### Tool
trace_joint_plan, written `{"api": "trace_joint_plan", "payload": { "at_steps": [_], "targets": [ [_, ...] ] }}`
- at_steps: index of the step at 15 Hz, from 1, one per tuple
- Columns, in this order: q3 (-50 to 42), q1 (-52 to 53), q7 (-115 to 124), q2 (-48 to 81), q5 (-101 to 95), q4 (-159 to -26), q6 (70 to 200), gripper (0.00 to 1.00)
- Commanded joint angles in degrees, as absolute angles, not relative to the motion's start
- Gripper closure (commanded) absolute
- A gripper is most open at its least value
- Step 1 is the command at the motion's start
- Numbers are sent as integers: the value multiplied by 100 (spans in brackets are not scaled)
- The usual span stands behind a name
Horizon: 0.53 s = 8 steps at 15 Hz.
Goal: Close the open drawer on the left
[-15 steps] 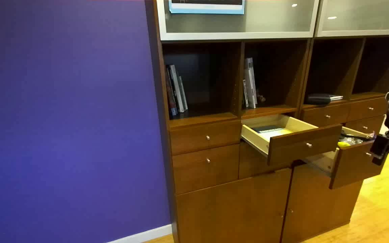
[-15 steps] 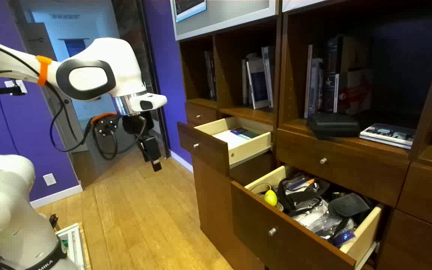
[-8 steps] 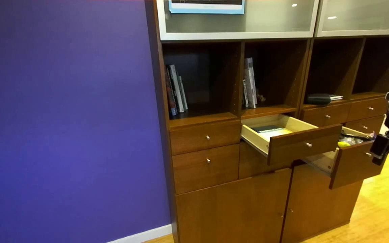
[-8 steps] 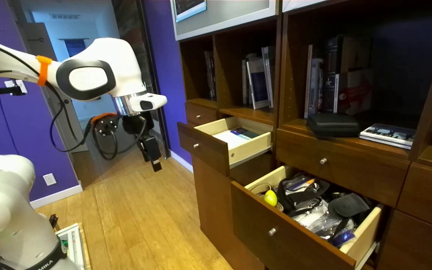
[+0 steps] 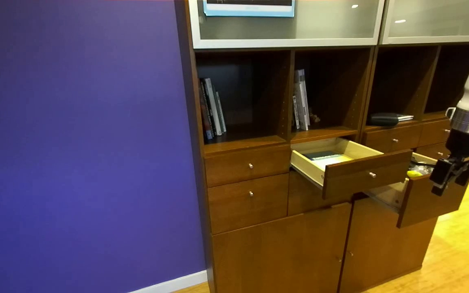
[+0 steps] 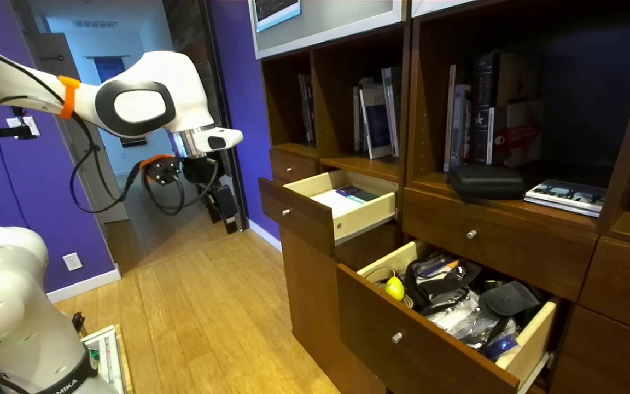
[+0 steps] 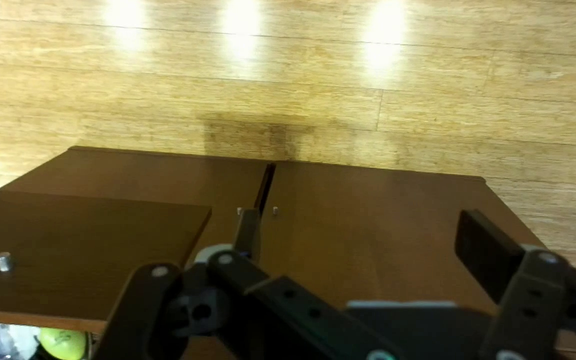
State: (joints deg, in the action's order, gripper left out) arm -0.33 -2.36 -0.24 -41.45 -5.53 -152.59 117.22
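One shallow drawer [image 5: 356, 176], brown-fronted, pale-sided, stands open.

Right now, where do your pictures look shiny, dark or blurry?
Wrist view: bright glare on the floor, a faint shadow beside the cupboard doors, slightly blurry gripper fingers. In an exterior view: small light spots on the glass doors. In both exterior views: dim shelves.
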Motion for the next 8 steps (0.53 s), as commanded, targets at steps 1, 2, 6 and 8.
{"api": "trace_joint_plan", "payload": {
  "at_steps": [1,2,6,8],
  "targets": [
    [172,60,222,-3427,-201,-14608,11627,0],
    [223,114,284,-3256,-140,-14458,11654,0],
    [327,135,568,-2502,-43,-13859,11895,0],
    [331,81,665,-2184,-111,-13628,12133,0]
  ]
}}
